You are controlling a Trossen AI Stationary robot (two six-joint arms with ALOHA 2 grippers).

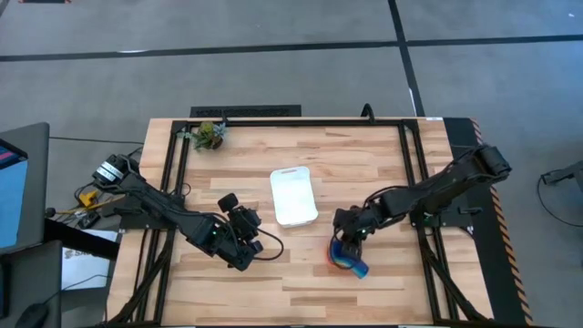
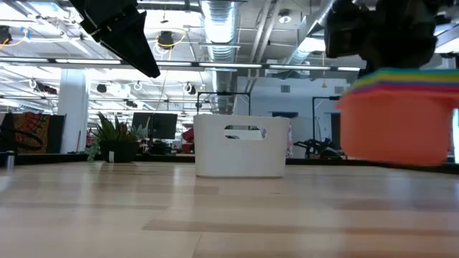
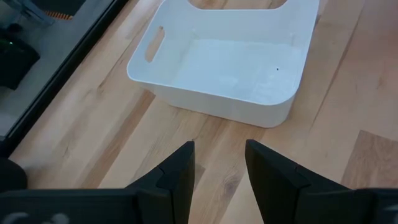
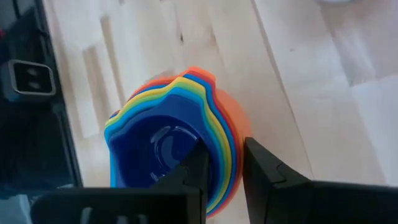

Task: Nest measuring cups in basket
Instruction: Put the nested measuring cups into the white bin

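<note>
The measuring cups (image 1: 350, 260) are nested into one stack, orange outermost and dark blue innermost, and sit in my right gripper (image 1: 351, 239) right of the basket, near the table's near edge. In the low view the stack (image 2: 398, 115) hangs above the wood with a shadow under it. The white basket (image 1: 293, 196) rests on its base at the table's middle, with nothing in it in the left wrist view (image 3: 224, 68). My left gripper (image 3: 219, 152) is open, holds nothing, and points at the basket from its near left side (image 1: 242, 221). My right gripper has the nested stack by its rim wall (image 4: 225, 163), one finger (image 4: 189, 171) inside the dark blue innermost cup and the other (image 4: 267, 177) outside the orange one. The fingers come from above, pointing down. The stack is upright and lifted clear of the table.
A small green leafy clump (image 1: 209, 135) lies at the far left corner. Black frame rails run along the table's left, right and far sides (image 1: 301, 120). Bare wood lies between the basket and the stack and along the near edge.
</note>
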